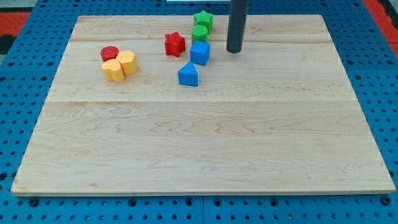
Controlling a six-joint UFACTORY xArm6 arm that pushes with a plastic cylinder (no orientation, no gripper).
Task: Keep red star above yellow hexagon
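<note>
The red star [175, 43] lies near the top middle of the wooden board. The yellow hexagon [127, 62] lies to its lower left, touching a yellow block [113, 70] and a red cylinder [109, 53]. My tip [234, 51] rests on the board right of the blue cube [199, 53], a short gap away, and well right of the red star.
A green star [203, 20] and a green cylinder [199, 33] sit above the blue cube. A blue wedge-like block [188, 74] lies below the cube. The wooden board [205, 143] sits on a blue pegboard; its top edge runs just behind the green star.
</note>
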